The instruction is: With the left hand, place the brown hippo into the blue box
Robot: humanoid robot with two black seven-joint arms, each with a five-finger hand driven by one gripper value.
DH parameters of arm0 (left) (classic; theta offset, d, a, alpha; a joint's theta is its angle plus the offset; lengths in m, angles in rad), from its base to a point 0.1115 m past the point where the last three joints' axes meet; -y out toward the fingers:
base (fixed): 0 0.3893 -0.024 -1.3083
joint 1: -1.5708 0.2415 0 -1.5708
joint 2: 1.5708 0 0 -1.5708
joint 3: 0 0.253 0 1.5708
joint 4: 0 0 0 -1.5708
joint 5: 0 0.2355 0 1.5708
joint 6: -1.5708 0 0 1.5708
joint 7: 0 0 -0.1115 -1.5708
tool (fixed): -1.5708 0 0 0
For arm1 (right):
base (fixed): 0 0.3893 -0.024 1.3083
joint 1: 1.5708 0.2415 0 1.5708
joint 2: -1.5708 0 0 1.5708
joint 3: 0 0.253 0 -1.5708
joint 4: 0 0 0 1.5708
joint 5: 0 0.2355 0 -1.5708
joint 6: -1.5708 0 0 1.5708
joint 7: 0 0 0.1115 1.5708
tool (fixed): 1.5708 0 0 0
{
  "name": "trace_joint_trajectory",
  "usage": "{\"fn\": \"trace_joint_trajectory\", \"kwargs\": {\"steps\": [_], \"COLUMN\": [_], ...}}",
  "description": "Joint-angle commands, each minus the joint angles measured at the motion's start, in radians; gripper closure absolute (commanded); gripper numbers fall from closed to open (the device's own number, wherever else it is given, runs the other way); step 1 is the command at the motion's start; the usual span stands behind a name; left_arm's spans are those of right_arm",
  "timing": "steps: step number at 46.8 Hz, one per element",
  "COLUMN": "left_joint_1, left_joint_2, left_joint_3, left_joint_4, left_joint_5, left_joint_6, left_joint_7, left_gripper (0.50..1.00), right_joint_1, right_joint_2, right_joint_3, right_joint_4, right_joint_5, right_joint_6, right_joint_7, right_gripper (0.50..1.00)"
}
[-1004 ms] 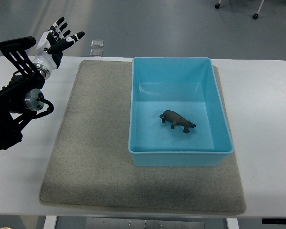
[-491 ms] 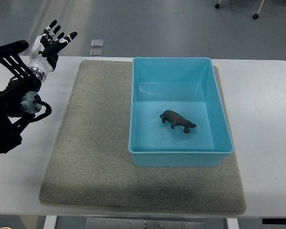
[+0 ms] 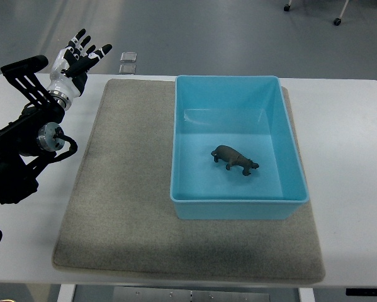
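The brown hippo (image 3: 235, 159) stands on the floor of the blue box (image 3: 238, 200), near its middle, head toward the right. My left hand (image 3: 81, 55) is up at the far left corner of the table, well left of the box, fingers spread and holding nothing. Its black arm (image 3: 24, 148) runs down along the left edge.
The box sits on a grey mat (image 3: 119, 207) on the white table (image 3: 348, 157). Two small clear squares (image 3: 128, 61) lie beyond the mat's far edge, close to my left hand. Chair casters (image 3: 336, 21) show on the floor beyond the table.
My left hand and arm have shifted slightly right and toward the table compared with half a second ago. The hippo and box have not moved.
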Motion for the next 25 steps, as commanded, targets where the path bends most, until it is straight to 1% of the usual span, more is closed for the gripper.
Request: {"fn": "trace_joint_trajectory", "kwargs": {"steps": [1,6,25], "left_joint_1": [0.001,0.001,0.001], "left_joint_2": [-0.003,-0.008,-0.014], "left_joint_3": [-0.001,-0.001,0.000], "left_joint_4": [0.000,0.000,0.002], "left_joint_5": [0.000,0.000,0.000], "left_joint_6": [0.003,0.004,0.007], "left_joint_7": [0.000,0.000,0.000], "left_gripper": [0.504,0.504,0.501], "right_joint_1": [0.000,0.000,0.003], "right_joint_2": [0.000,0.000,0.000], "right_joint_3": [0.002,0.002,0.000], "right_joint_4": [0.000,0.011,0.012], "right_joint_5": [0.002,-0.002,-0.008], "right_joint_6": [0.001,0.012,0.014], "right_joint_7": [0.000,0.000,0.000], "right_gripper": [0.564,0.564,0.564]}}
